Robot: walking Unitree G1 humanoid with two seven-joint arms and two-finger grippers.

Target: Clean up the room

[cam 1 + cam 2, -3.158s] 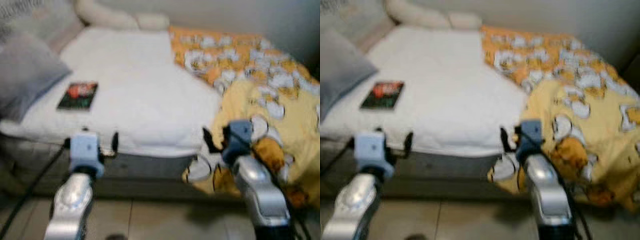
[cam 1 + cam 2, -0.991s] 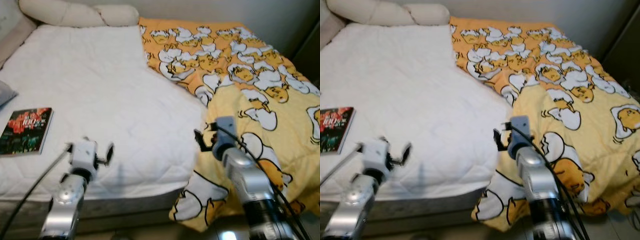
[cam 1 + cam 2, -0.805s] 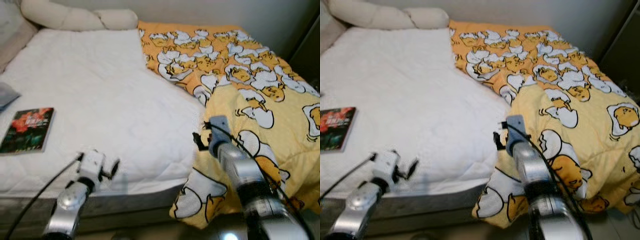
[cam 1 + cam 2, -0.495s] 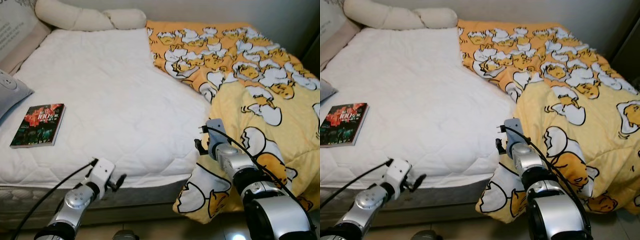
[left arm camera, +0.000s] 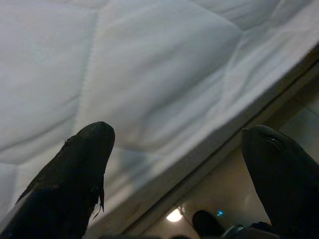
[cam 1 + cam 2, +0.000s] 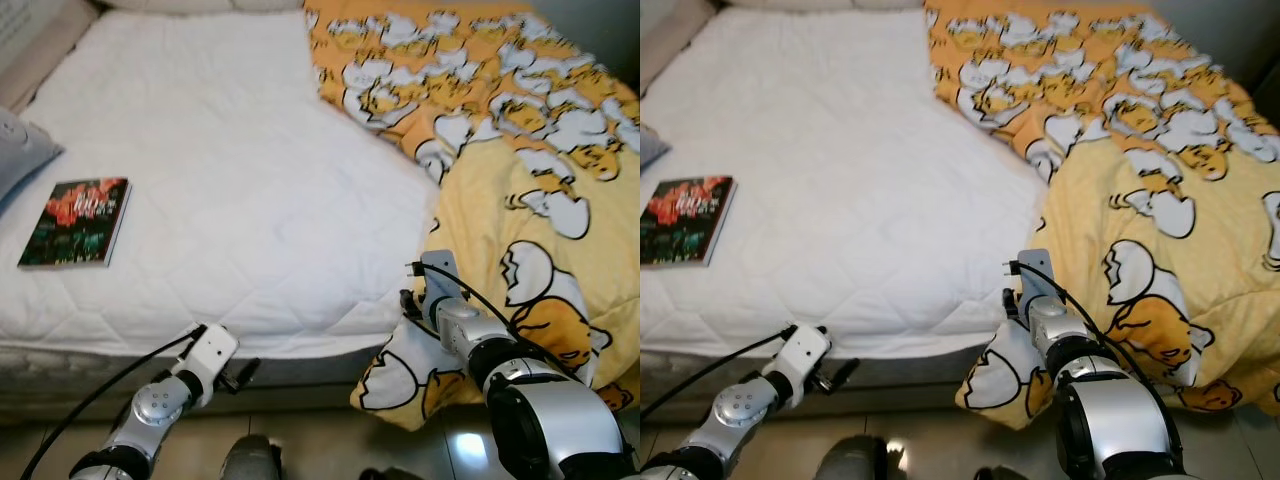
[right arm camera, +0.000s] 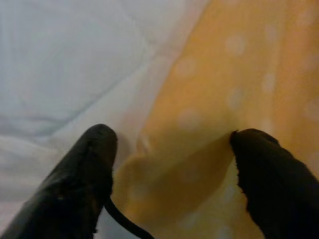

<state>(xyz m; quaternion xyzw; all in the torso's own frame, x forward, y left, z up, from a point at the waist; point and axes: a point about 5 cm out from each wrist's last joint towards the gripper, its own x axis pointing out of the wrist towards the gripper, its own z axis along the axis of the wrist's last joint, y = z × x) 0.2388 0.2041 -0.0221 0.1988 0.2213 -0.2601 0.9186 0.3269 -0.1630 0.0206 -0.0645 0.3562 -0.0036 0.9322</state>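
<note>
The left gripper has sunk to just above the bed edge, fingers spread. The right gripper, splayed, seems to press against the yellow blanket draped over the bed's corner.

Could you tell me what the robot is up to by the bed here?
The robot stands at the edge of the bed. Its right gripper, fingers open, is at the edge of the yellow egg-print blanket that hangs off the mattress, not yet gripping it. The left gripper is open, low over the mattress edge. A book lies on the white sheet.
</note>
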